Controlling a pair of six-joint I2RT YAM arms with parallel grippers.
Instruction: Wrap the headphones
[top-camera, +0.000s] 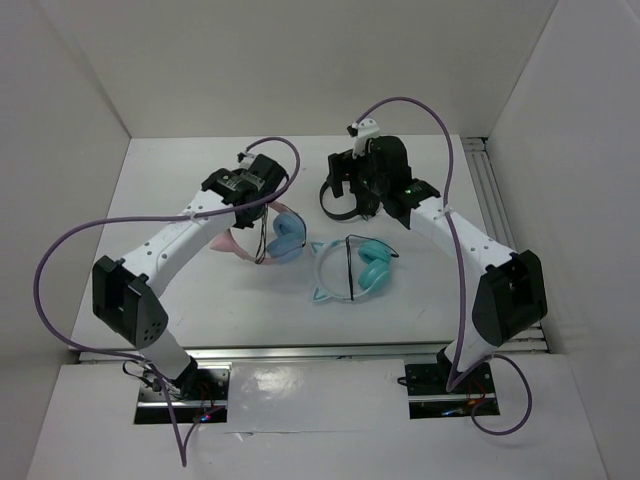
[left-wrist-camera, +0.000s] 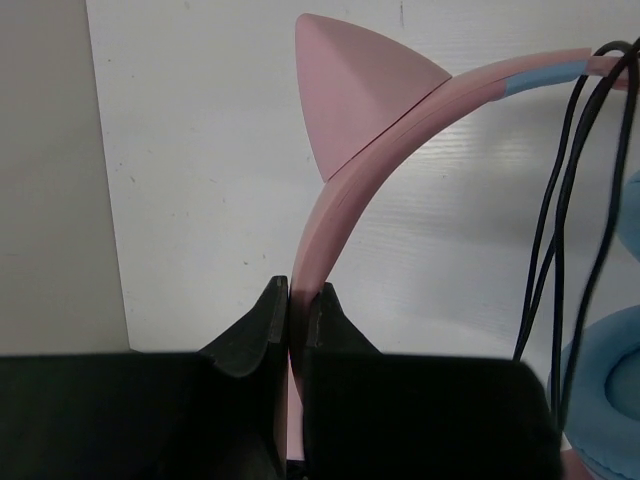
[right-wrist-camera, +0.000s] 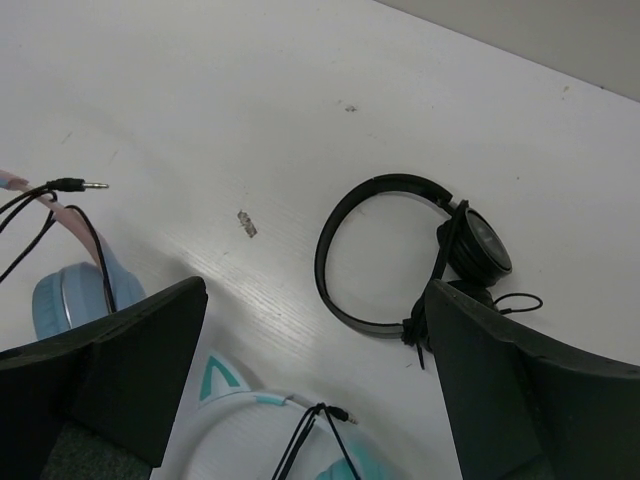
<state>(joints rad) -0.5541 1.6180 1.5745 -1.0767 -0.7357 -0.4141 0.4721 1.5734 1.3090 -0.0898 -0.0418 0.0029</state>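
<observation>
Headphones, one pink pair, one teal pair, one black pair

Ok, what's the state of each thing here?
Pink cat-ear headphones with blue cups: headband clamped, thin black cable draped loosely over it.
Teal-cupped white cat-ear headphones: lying flat, untouched.
Small black headphones: lying flat, untouched.
Left jaws: shut on pink headband.
Right jaws: open, empty.

From above, the left arm hides much of the pink-banded headphones with light blue cups. The right tool covers part of the small black headphones. In the right wrist view, the white-banded teal headphones run off the bottom edge.
</observation>
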